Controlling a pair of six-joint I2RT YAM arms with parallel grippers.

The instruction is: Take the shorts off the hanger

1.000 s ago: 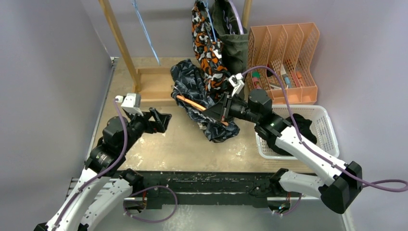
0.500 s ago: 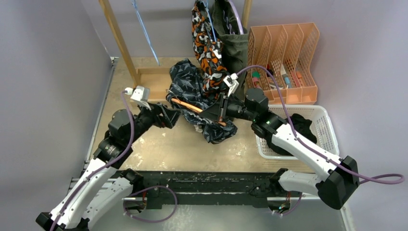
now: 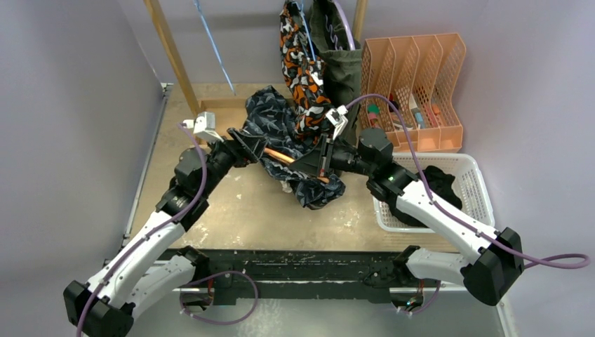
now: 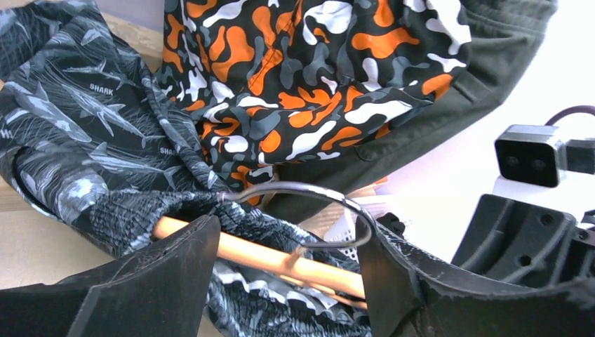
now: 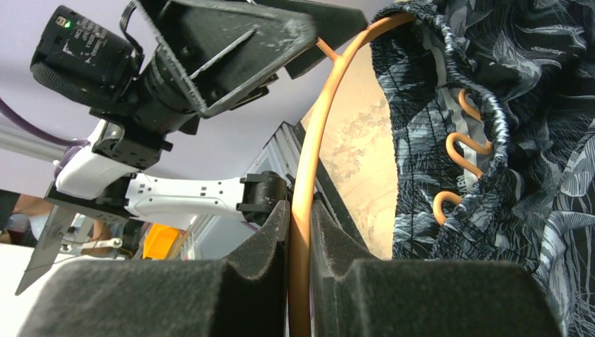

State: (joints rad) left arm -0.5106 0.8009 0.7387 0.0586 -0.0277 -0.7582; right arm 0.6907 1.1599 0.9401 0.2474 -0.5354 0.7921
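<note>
Judged soft and light, the navy shorts (image 3: 270, 118) lie bunched near the tabletop's (image 3: 235, 205) middle on the hanger (image 5: 328, 93), which is clamped by the right gripper (image 5: 300, 232). The waistband (image 4: 133, 210), straddled by the open, empty left gripper (image 4: 288, 260), is judged the best hold.

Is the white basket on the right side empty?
No, a black cloth lies bunched inside the white basket.

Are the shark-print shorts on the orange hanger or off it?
On. The shorts wrap their waistband over the hanger in the right wrist view; in the left wrist view its bar runs inside the cloth.
</note>
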